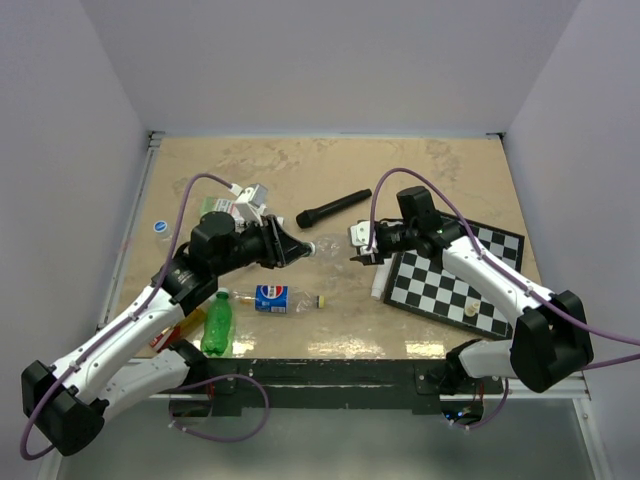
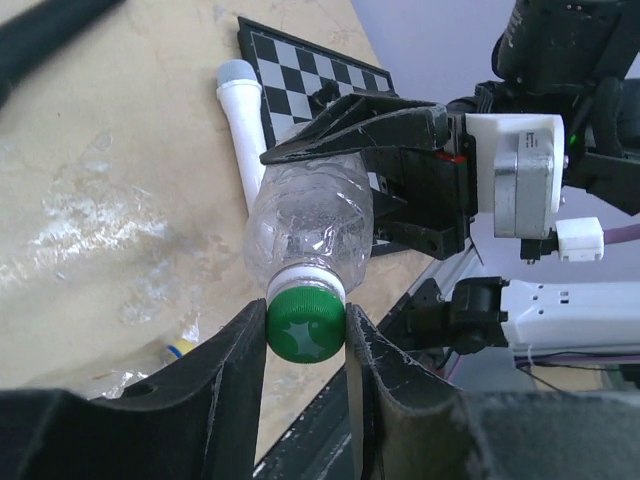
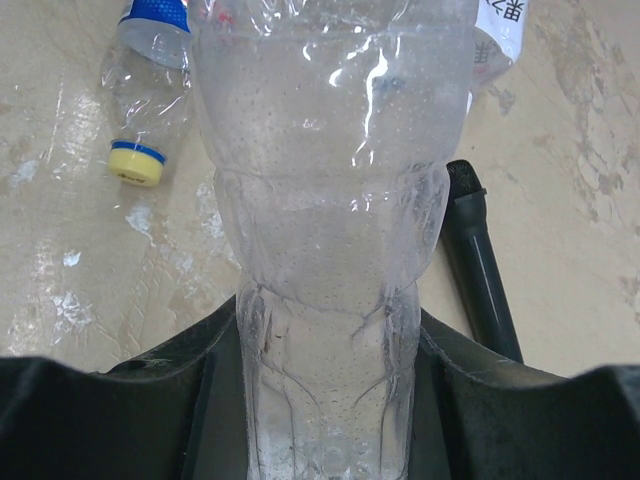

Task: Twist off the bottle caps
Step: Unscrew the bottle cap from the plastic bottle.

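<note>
A clear crinkled bottle (image 1: 330, 247) hangs lying sideways above the table between my two grippers. Its green cap (image 2: 306, 322) is pinched between the two fingers of my left gripper (image 2: 306, 330), which is shut on it. My right gripper (image 3: 330, 340) is shut on the bottle's body (image 3: 330, 200), squeezing the lower part in. A Pepsi-labelled bottle (image 1: 270, 298) with a yellow cap (image 1: 322, 302) lies on the table near the front. Beside it to the left lies a bright green bottle (image 1: 217, 325), partly under my left arm.
A black microphone (image 1: 333, 209) lies behind the grippers. A chessboard (image 1: 455, 280) sits under my right arm with a white microphone (image 2: 245, 130) along its left edge. A white-and-green carton (image 1: 245, 200) lies at the back left.
</note>
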